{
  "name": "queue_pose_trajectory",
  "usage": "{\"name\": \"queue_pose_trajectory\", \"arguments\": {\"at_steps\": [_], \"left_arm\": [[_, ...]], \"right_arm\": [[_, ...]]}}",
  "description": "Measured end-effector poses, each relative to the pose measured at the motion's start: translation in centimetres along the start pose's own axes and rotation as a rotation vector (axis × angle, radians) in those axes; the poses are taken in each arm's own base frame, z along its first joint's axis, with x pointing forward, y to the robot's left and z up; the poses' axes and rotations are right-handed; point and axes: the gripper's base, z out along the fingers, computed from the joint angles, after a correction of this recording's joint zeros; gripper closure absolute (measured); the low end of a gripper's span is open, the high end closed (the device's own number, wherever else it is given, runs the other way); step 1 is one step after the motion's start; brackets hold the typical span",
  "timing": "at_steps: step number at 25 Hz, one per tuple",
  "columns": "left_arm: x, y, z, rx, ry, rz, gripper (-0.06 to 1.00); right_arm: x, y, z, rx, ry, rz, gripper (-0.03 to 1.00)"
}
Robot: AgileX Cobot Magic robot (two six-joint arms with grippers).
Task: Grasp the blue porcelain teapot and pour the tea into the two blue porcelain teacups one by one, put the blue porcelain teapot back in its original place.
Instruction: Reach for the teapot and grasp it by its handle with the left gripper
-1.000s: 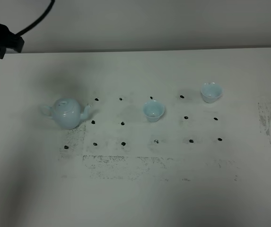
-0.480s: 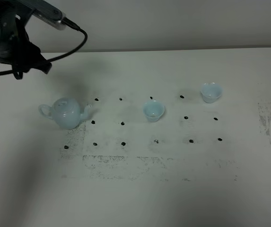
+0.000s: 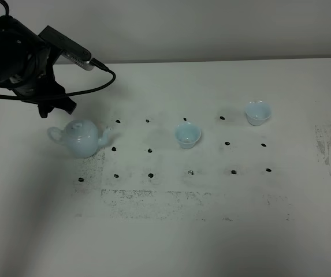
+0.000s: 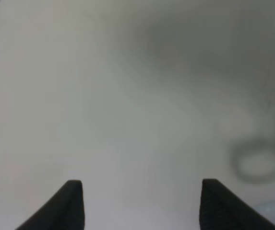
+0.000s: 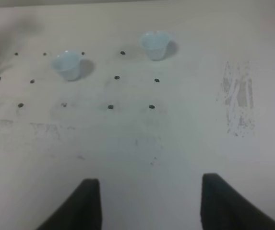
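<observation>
We record left gripper point(image 4: 139, 184) spread wide, empty, near the blue porcelain teapot point(image 3: 82, 138) on its far-left side, right gripper point(image 5: 147, 184) likewise spread, empty.

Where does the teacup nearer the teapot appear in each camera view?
Exterior high: the nearer teacup sits just right of centre, right of the teapot.
Left wrist: not in it.
Right wrist: the nearer teacup lies ahead of the right gripper, among the black dots.
Shared landmark: the other teacup, seen in exterior high and right wrist.
</observation>
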Motion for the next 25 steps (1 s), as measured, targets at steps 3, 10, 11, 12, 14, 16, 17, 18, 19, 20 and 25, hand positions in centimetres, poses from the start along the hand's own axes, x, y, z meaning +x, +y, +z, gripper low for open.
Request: {"name": "queue_pose_trajectory", "arguments": {"at_steps": [3, 10, 11, 12, 14, 16, 17, 18, 19, 20, 25], "left_arm": [[0.6, 0.3, 0.8, 0.002, 0.021, -0.013, 0.41], [2.3, -0.4, 2.9, 0.050, 0.009, -0.020, 0.41], [2.4, -0.6, 3.0, 0.058, 0.002, -0.025, 0.41], [2.4, -0.7, 3.1, 0.067, -0.007, -0.033, 0.41], [2.2, -0.8, 3.1, 0.077, -0.030, -0.044, 0.41], [2.1, -0.8, 3.1, 0.088, -0.044, -0.060, 0.41], [2.0, -0.9, 3.1, 0.094, -0.046, -0.069, 0.41], [2.0, -0.9, 3.1, 0.102, -0.045, -0.080, 0.41], [2.0, -1.0, 3.1, 0.111, -0.043, -0.091, 0.41], [2.1, -1.1, 3.1, 0.116, -0.040, -0.097, 0.41], [2.7, -1.2, 3.1, 0.130, 0.026, -0.111, 0.41]], "right_arm": [[0.0, 0.0, 0.0, -0.001, -0.001, 0.000, 0.48], [0.0, 0.0, 0.0, -0.001, -0.001, 0.000, 0.48], [0.0, 0.0, 0.0, -0.001, -0.001, 0.000, 0.48], [0.0, 0.0, 0.0, -0.001, -0.002, 0.000, 0.48], [0.0, 0.0, 0.0, -0.001, -0.003, 0.000, 0.48], [0.0, 0.0, 0.0, -0.001, -0.003, 0.000, 0.48], [0.0, 0.0, 0.0, -0.001, -0.003, 0.000, 0.48], [0.0, 0.0, 0.0, -0.001, -0.004, 0.000, 0.48], [0.0, 0.0, 0.0, -0.001, -0.004, 0.000, 0.48], [0.0, 0.0, 0.0, -0.001, -0.004, 0.000, 0.48], [0.0, 0.0, 0.0, -0.001, -0.004, 0.000, 0.48]]}}
